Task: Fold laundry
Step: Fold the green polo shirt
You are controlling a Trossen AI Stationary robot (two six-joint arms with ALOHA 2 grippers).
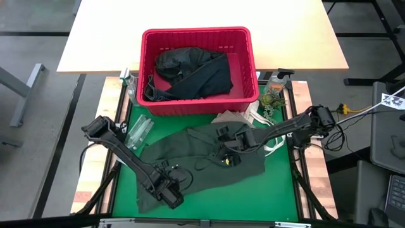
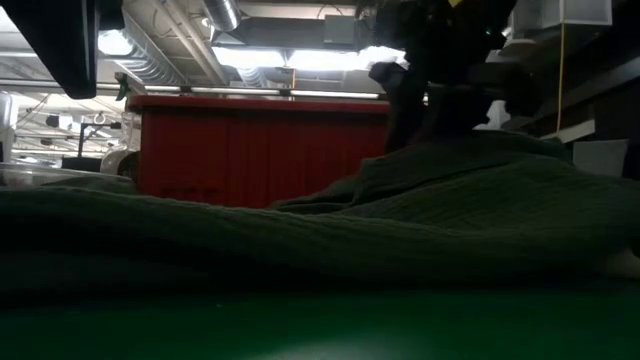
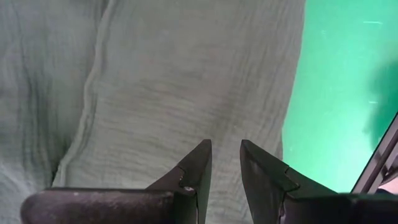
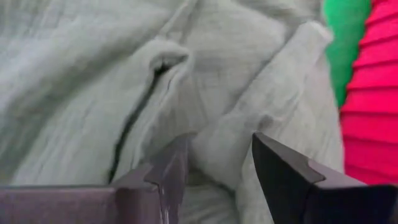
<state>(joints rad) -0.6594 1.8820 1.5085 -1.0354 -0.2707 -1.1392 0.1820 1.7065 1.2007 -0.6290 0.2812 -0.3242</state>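
Note:
An olive-green shirt (image 1: 202, 158) lies spread and rumpled on the green mat (image 1: 278, 190); it fills the low view (image 2: 450, 210). My left gripper (image 1: 172, 197) points down over the shirt's near left part (image 3: 155, 81), open by a narrow gap (image 3: 225, 149) with nothing between its fingers. My right gripper (image 1: 226, 155) points down at the shirt's middle, partly open. A raised fold of cloth (image 4: 242, 137) stands between its fingers. Black garments (image 1: 193, 73) lie in the red basket (image 1: 196, 33). My right gripper comes at the shirt slanting from above, one finger on each side of the raised fold (image 4: 242, 137). Whether the fingers touch the cloth I cannot tell. The shirt lies on the mat.
The red basket (image 2: 260, 150) stands at the mat's far edge. A clear plastic bottle (image 1: 138, 132) lies at the left. A pale cloth (image 1: 231, 117), a spray bottle (image 1: 276, 82) and a small plant (image 1: 272, 100) sit at the far right. Bare mat shows near right.

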